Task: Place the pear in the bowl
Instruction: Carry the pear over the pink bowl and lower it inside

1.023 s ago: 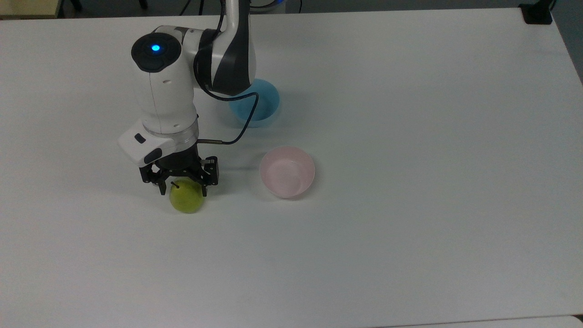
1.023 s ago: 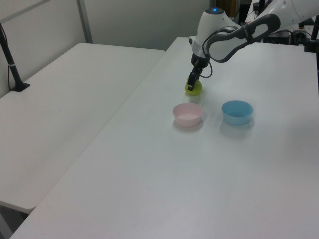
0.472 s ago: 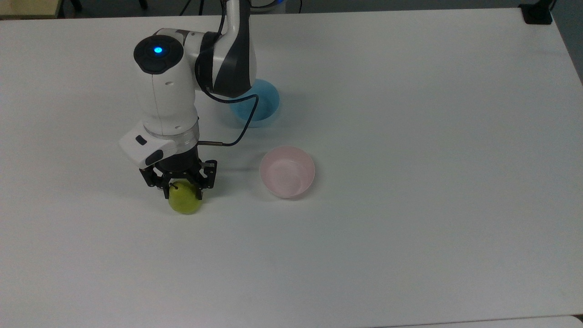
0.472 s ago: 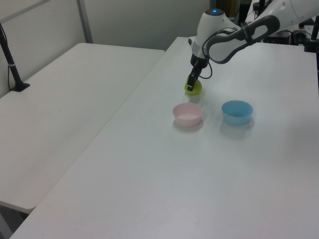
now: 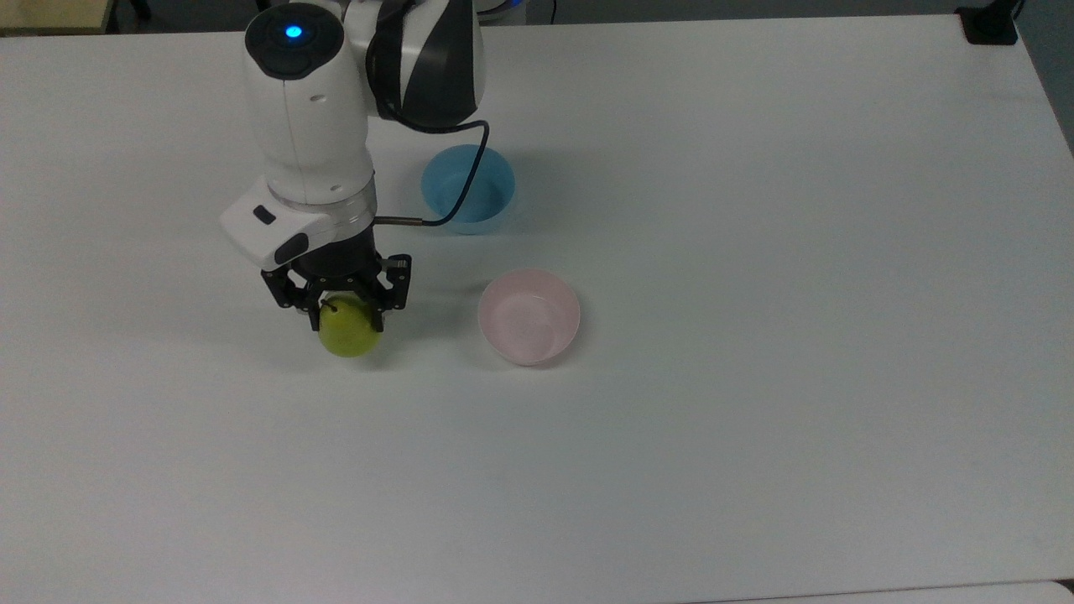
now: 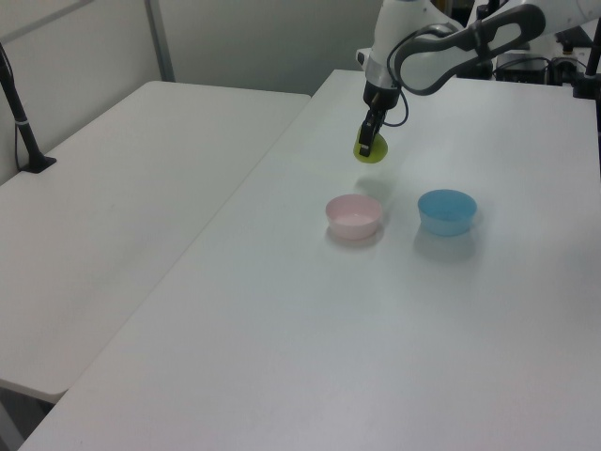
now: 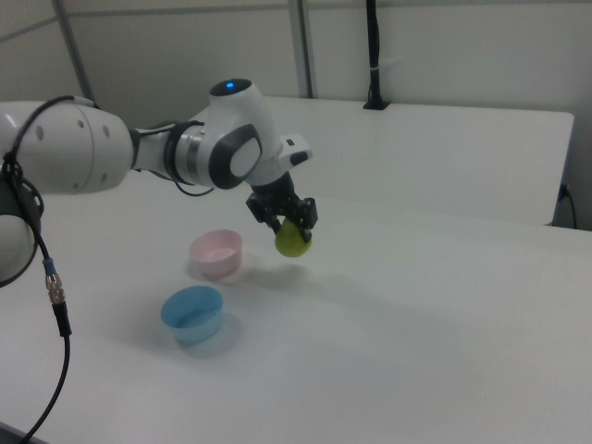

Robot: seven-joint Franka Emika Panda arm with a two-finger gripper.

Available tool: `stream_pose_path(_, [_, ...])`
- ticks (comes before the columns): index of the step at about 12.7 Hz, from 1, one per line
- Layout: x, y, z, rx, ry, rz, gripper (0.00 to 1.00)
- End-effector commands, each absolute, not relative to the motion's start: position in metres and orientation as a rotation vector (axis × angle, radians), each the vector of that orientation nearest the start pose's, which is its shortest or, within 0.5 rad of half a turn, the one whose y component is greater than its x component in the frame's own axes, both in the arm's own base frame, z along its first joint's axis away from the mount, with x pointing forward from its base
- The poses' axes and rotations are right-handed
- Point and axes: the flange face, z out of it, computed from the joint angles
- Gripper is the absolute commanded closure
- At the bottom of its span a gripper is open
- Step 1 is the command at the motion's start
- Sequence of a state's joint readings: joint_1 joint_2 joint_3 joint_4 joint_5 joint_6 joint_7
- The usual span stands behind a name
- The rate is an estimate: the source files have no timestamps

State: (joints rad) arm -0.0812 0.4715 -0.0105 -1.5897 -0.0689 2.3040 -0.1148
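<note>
Since a second ago the pear (image 5: 348, 333) has been lifted off the bench (image 5: 755, 335) and is now held in the air; a faint shadow is seen beneath it in the right view. The end effector (image 5: 346, 304) is closed on the pear, its fingers pressed against the upper part of the fruit, and the dark stem is seen between them in the top view. The pear (image 7: 293, 239) hangs well apart from the bench edges, toward the top view's left of the pink bowl (image 5: 529, 316). The bowl stands upright near the middle of the bench, apart from the fruit. A light blue bowl (image 5: 467, 189) sits just beyond it, closer to the bench's far edge in the top view. In the left view, the pear (image 6: 372, 149) is seen above and behind the pink bowl (image 6: 354, 216).
</note>
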Motion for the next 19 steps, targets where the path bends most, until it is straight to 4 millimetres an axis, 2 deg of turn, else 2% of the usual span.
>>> stream_pose_path(1, [0.683,-0.025,0.409,-3.210,-0.124,-0.320,0.63])
stream_pose_path(4, [0.678,0.029,0.412,-3.196,-0.102,-0.299,0.63])
stream_pose_path(8, [0.676,0.079,0.403,-3.180,-0.099,-0.300,0.63])
stream_pose_path(11, [0.675,0.101,0.395,-3.176,-0.105,-0.290,0.63])
stream_pose_path(12, [0.676,0.104,0.382,-3.179,-0.111,-0.269,0.63])
stream_pose_path(13, [0.678,0.110,0.379,-3.166,-0.121,-0.318,0.62])
stream_pose_path(14, [0.678,0.114,0.366,-3.159,-0.131,-0.341,0.62])
stream_pose_path(16, [0.678,0.117,0.353,-3.157,-0.138,-0.341,0.59])
stream_pose_path(19, [0.682,0.119,0.345,-3.146,-0.144,-0.383,0.54])
